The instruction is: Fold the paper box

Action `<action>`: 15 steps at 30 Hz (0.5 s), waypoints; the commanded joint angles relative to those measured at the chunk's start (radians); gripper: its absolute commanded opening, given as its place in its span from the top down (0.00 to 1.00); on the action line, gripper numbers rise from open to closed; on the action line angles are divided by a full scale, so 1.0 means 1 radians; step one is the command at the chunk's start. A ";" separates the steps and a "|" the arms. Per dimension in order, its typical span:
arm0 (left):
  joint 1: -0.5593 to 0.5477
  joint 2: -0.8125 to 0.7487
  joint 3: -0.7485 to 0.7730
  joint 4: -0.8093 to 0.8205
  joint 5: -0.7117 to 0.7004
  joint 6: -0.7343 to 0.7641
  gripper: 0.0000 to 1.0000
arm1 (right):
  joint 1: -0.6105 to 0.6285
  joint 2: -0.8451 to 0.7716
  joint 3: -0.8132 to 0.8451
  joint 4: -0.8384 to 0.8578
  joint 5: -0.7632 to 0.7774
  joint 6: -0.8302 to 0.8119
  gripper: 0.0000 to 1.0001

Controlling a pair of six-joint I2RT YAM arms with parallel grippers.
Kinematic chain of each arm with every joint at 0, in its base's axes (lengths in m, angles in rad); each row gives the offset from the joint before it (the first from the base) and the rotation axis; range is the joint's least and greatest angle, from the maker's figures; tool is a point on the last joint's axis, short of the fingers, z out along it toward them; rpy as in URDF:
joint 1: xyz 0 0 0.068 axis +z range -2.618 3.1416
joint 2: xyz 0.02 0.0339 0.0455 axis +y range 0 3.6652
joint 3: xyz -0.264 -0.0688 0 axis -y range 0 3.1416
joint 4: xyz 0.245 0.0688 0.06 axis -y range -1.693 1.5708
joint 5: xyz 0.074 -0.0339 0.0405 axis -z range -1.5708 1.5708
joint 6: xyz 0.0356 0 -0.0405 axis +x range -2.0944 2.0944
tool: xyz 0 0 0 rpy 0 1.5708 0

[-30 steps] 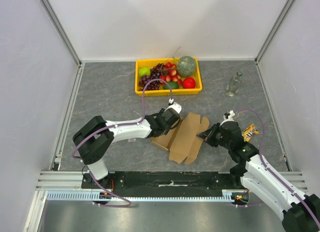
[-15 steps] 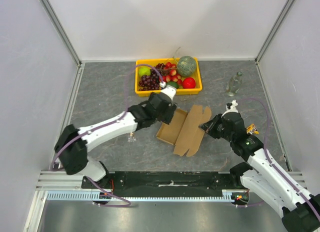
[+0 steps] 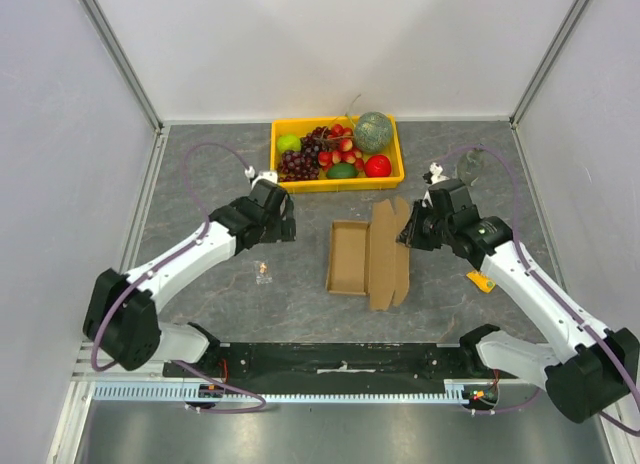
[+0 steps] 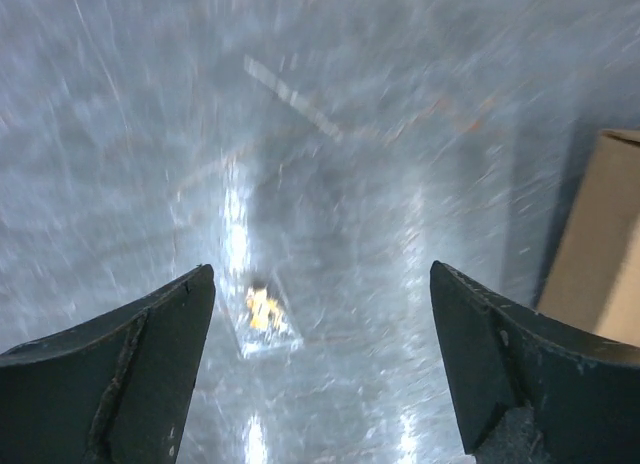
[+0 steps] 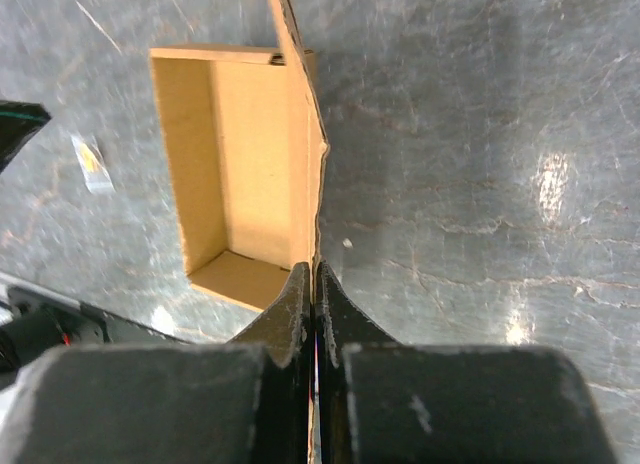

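Well, the left gripper (image 4: 320,274) hangs spread over the table (image 3: 200,184) near a wrapper (image 4: 262,319), apart from the work. The box (image 3: 365,256) sits mid-table, lid (image 3: 388,254) raised. The right gripper (image 5: 314,274) pinches the lid's edge, likely to swing it shut.

Left tool (image 4: 320,274) hangs with fingers spread wide; right tool (image 5: 313,274) has its fingers pinched together.

The paper box (image 3: 365,256) lies open on the grey desk (image 3: 200,184), its shallow tray left of the flat lid. The right hand (image 3: 407,233) meets the lid's far right edge. The left hand (image 3: 287,222) hovers well apart on the left, near a small wrapper (image 3: 263,271). A yellow crate (image 3: 337,185) of fruit sits beyond.
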 commanded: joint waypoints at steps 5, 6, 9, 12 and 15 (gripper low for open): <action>0.004 0.036 -0.152 -0.069 0.066 -0.243 0.03 | -0.005 0.025 0.066 -0.102 -0.104 -0.144 1.00; 0.004 0.033 -0.161 -0.064 0.061 -0.250 0.03 | -0.005 0.025 0.064 -0.104 -0.107 -0.147 1.00; -0.003 0.037 -0.184 -0.063 0.034 -0.256 0.02 | -0.007 0.041 0.061 -0.102 -0.116 -0.159 1.00; -0.015 0.033 -0.195 -0.064 0.017 -0.268 0.03 | -0.005 0.055 0.058 -0.099 -0.133 -0.166 1.00; -0.032 0.034 -0.215 -0.050 -0.024 -0.289 0.05 | -0.005 0.057 0.049 -0.090 -0.135 -0.170 1.00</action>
